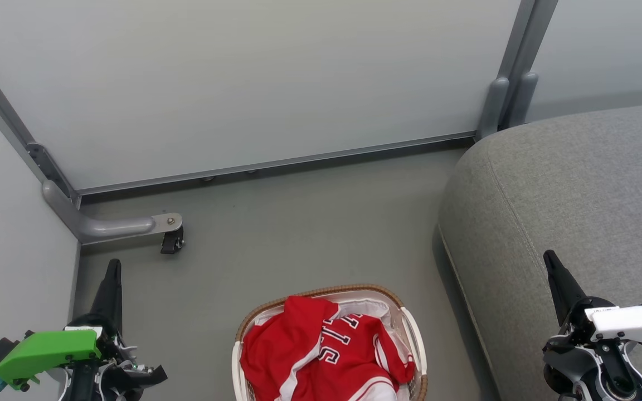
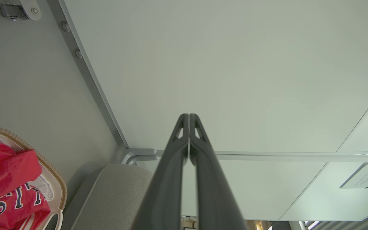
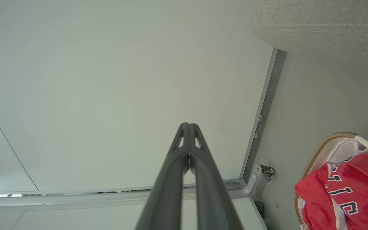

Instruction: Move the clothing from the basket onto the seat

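Two closed grippers: left gripper (image 1: 113,266) at lower left, right gripper (image 1: 549,259) at lower right; clothing (image 1: 321,351) lies in the basket (image 1: 326,289) at bottom centre.

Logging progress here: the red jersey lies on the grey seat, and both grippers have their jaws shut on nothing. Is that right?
Not quite. The red jersey lies in the basket, not on the grey seat; the head view shows this. The left gripper and right gripper do have their jaws shut on nothing.
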You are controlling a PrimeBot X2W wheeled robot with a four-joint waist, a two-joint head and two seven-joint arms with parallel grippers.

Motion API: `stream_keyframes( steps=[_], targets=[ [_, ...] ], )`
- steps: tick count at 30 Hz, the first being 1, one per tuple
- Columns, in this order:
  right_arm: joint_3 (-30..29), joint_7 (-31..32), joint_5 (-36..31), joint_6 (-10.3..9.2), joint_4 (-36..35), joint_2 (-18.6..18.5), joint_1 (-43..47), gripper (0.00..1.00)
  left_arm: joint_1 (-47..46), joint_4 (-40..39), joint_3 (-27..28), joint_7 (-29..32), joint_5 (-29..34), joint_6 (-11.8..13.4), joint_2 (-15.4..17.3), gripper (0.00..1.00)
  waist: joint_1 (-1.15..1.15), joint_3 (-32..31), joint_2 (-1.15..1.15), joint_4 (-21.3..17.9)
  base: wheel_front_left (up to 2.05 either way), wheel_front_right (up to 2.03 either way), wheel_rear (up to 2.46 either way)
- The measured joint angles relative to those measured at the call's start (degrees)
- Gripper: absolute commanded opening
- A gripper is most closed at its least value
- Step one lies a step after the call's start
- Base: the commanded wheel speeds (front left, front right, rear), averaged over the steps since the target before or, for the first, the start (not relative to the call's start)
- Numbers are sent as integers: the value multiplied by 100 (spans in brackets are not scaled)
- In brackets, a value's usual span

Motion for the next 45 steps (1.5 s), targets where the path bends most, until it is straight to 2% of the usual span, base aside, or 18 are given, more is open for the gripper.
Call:
stream_keyframes(
  steps=[5,6,13,26,36,45],
  targets=[
    [0,0,0,0,0,0,0,0,0,0,0,0,0,0,0,0,0,0,0,0,0,0,0],
    [1,0,-1,0,16,5,9,100,6,14,-2,-1,0,0,-3,100,0,0,0,0,0,0,0],
    [45,-16,-4,-1,322,109,260,100,282,325,-58,-26,0,7,-74,100,0,-1,0,0,0,0,0],
    [157,-381,-376,-1,332,107,281,100,302,246,-374,-388,274,7,-76,100,0,-22,0,-2,0,0,0],
    [73,-637,-1466,-1,200,98,294,100,305,100,-492,-643,971,7,-73,100,0,-41,0,-2,0,0,0],
    [19,-824,-2683,0,45,85,297,100,307,-76,-526,-843,2082,7,-66,100,0,-57,0,4,0,0,0]
  ],
)
